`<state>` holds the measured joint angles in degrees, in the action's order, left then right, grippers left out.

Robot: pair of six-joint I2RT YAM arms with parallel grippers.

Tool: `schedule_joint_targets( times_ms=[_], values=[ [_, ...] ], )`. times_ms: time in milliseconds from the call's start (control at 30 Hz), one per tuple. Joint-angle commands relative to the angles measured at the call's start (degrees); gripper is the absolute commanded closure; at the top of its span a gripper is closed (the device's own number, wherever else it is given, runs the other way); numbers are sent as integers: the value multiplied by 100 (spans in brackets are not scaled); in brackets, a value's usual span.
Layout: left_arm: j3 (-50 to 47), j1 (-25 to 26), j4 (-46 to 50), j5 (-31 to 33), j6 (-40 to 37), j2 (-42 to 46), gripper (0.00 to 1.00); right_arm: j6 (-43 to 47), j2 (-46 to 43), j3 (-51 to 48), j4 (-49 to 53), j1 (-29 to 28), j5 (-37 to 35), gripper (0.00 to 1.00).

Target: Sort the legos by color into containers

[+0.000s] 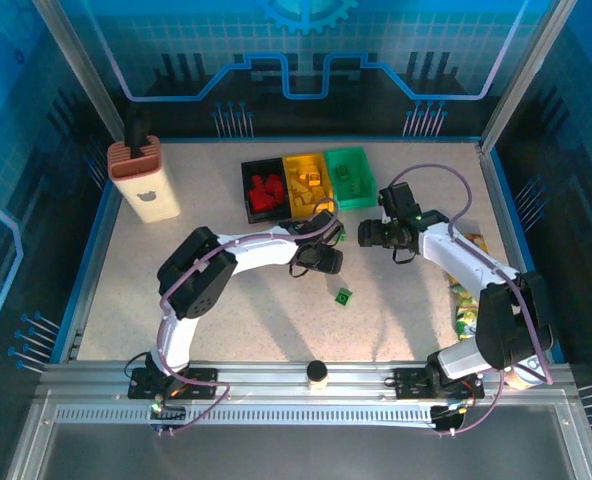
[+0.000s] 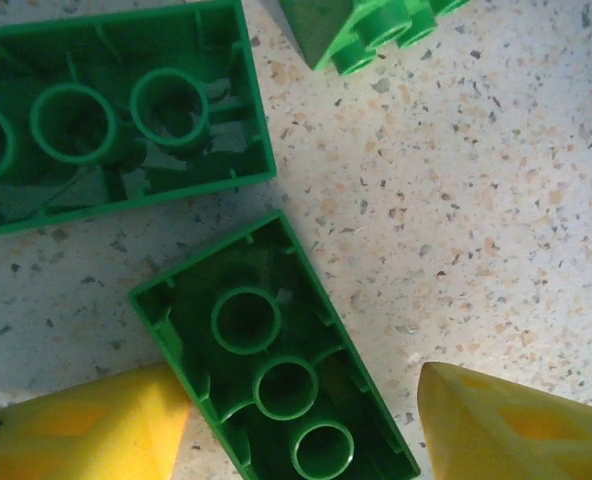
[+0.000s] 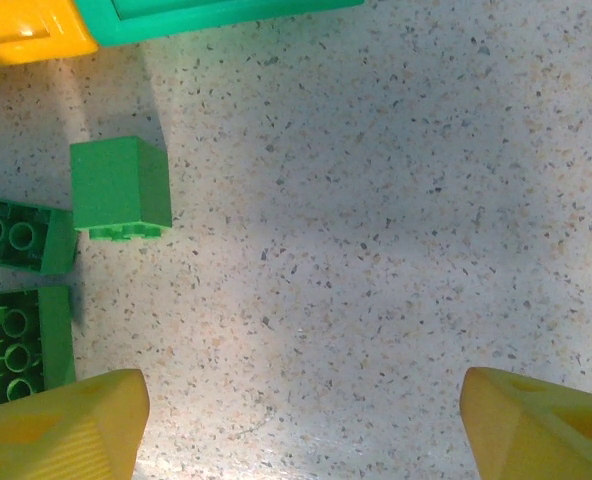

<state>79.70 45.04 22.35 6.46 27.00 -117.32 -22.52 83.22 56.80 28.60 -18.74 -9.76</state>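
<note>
Left wrist view: the left claw [image 2: 296,400] is spread wide and holds nothing. Its yellow fingertips [image 2: 86,430] sit either side of a green brick [image 2: 276,350] that lies hollow side up on the table [image 2: 476,200]. The brick lies slantwise across the gap; one fingertip is just beside its long wall, the other is apart from it. A second brick [image 2: 106,115], also hollow side up, lies near its upper corner, and a third brick [image 2: 376,30] rests on its side at the top edge.

Right wrist view: the right claw [image 3: 301,400] is open wider and empty over bare table, with three green bricks off to its left and the green bin [image 3: 226,15] and yellow bin [image 3: 26,30] just beyond.

Top view: the black bin [image 1: 247,190] holds red legos [image 1: 267,192], and a stray lego [image 1: 343,296] lies well apart in front of both claws.

The step in hand looks like closing on the slanted brick. The main risk is that slant: jaws closing on corners rather than flat walls would likely spin the brick or squeeze it out sideways. A twisting brick could also knock the second one, which lies close. The thin open walls give little to bite on if the pads land high. Both claws are near each other in front of the green bin, so a lift toward it could bring the arms into contact.
</note>
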Motion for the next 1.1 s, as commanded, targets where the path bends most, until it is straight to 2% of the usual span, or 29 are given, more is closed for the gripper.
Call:
schedule_joint_targets(
  times_ms=[0,67,200,367,533,733,1067],
  values=[
    [254,127,542,441,22,-210,53,-119,-193,-172,-161,-37,85,18],
    [299,201,650,694,14,-141,60,-121,-239,-248,-179,-24,87,18],
    [303,291,787,1042,-19,164,67,-139,-328,-400,-254,26,114,18],
    [291,304,761,1186,-111,744,68,-210,-474,-608,-319,128,114,18],
    [739,258,563,1217,-657,965,67,-369,-673,-1020,-447,179,130,19],
    [2392,-79,882,1050,-1128,103,67,-530,-914,-1273,-382,173,190,19],
    [5727,-740,1527,608,-1374,-2074,65,-596,-1642,-1528,-152,154,241,20]
  ],
)
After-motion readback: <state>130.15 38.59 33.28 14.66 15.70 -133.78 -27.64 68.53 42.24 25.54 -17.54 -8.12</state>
